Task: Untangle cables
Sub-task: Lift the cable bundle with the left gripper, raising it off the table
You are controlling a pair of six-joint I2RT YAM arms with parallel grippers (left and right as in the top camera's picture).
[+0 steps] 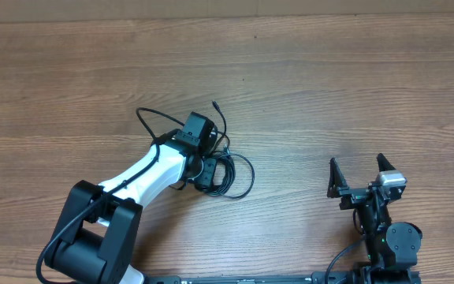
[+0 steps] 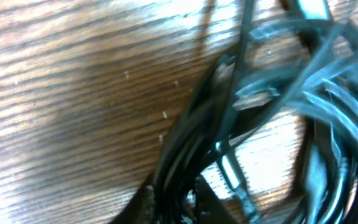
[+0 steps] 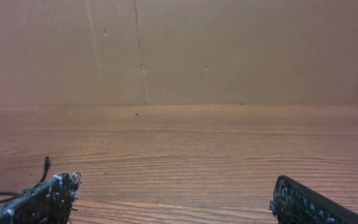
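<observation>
Cables (image 1: 227,177): tangled heap, middle of bench (image 1: 329,79), loops trailing rightward. Left end effector (image 2: 174,202): directly over heap, clamped on several strands. Right end effector (image 1: 357,163): jaws apart, well to the right, farther off.

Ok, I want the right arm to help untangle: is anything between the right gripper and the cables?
Nothing visible. Only bare table lies between the open right gripper and the cables; the left gripper is on the pile's far side.
</observation>
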